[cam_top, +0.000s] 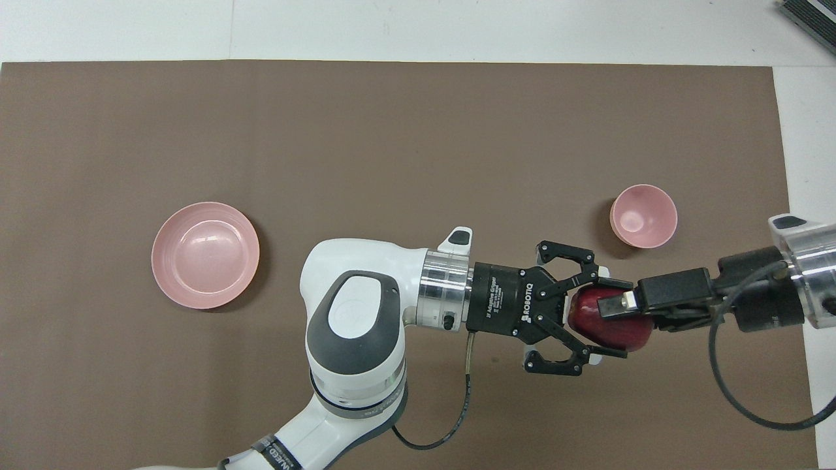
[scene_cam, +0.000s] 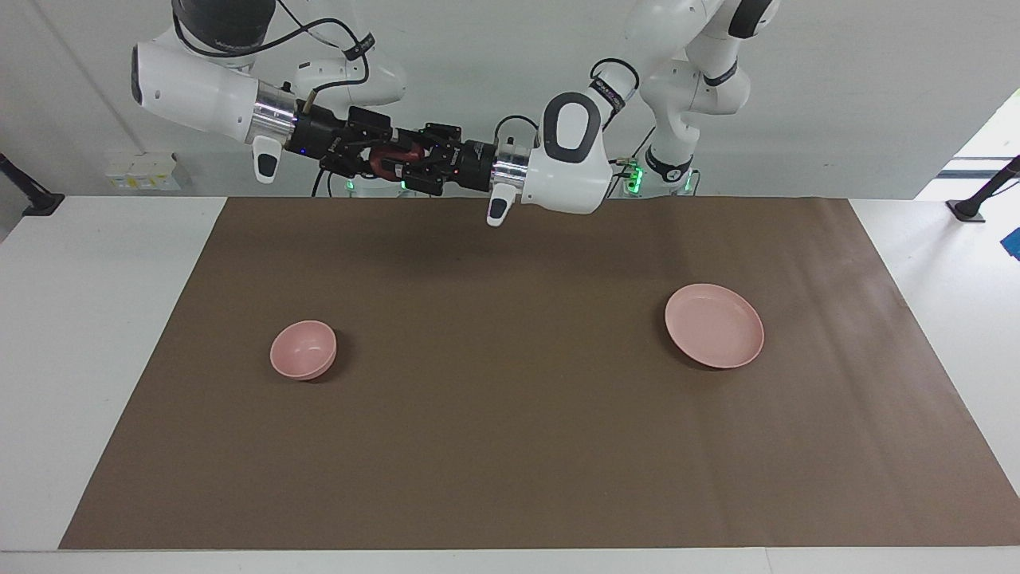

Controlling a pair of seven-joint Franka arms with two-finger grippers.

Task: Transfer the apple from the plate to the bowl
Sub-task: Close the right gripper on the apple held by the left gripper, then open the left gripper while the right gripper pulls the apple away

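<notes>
Brown table mat (scene_cam: 510, 446), both arms level above it, left gripper pinching small dark red apple (cam_top: 604, 323), right gripper open around it, pale pink bowl (scene_cam: 303, 349), flat pink plate (scene_cam: 715, 325) well apart.

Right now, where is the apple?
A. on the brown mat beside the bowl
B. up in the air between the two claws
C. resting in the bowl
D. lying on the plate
B: the apple hangs above the table where the left claw and right claw meet around it; the plate and bowl both sit empty.
</notes>
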